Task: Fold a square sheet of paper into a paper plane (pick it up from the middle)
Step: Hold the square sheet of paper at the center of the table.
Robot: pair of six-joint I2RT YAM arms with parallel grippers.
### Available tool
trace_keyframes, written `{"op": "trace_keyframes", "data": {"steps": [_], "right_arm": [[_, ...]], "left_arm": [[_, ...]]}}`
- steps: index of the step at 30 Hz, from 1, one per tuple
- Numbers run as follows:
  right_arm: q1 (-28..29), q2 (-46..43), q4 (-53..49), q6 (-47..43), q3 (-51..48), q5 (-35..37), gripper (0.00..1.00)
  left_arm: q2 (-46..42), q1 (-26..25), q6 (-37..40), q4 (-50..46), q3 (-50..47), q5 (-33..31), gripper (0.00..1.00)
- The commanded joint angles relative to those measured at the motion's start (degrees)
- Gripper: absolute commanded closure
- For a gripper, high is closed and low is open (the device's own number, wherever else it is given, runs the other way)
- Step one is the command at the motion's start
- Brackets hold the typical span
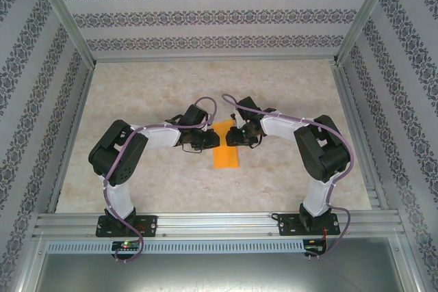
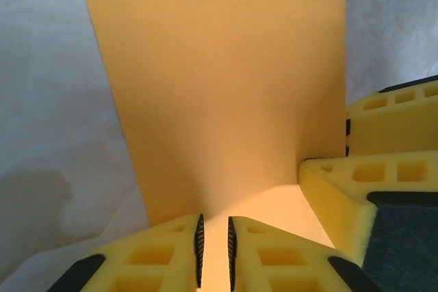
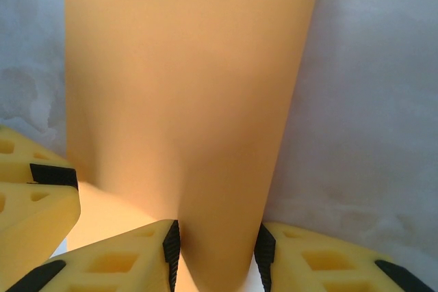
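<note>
The square sheet of paper [image 1: 226, 152] is bright orange and lies mid-table, partly lifted between the two grippers. My right gripper [image 3: 217, 254] has its jaws against both sides of a rounded, raised fold of the paper [image 3: 198, 100], which fills the space between the pads. My left gripper [image 2: 213, 251] rests low on the sheet [image 2: 219, 87], its jaws a narrow slit apart with only lit paper showing through the slit. The right gripper's yellow fingers [image 2: 363, 182] stand just right of the left gripper's tips. In the top view the left gripper [image 1: 212, 140] and right gripper [image 1: 231, 136] nearly meet over the sheet's far half.
The pale marbled tabletop [image 1: 150, 94] spreads around the sheet. Patterned walls and metal frame rails [image 1: 219, 222] enclose the workspace. Both arms bend inward from their bases at the near edge.
</note>
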Motion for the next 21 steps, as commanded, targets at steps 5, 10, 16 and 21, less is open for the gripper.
{"op": "trace_keyframes", "data": {"steps": [5,10,16,21], "right_arm": [[0.6,3.0,0.1,0.0,-1.9,3.4,0.62],[0.6,2.5,0.3,0.0,-1.8,3.3,0.62],[0.1,1.0,1.1,0.8,-2.4,2.1,0.59],[-1.1,-3.0,0.1,0.6,-3.3,2.6,0.51]], "left_arm": [[2.2,-1.3,1.5,-0.4,1.1,-0.1,0.80],[3.5,-1.8,3.2,-2.9,1.7,-2.1,0.80],[5.4,-2.1,4.8,-5.1,2.0,-4.2,0.80],[6.5,-2.2,5.6,-6.0,1.7,-5.4,0.81]]}}
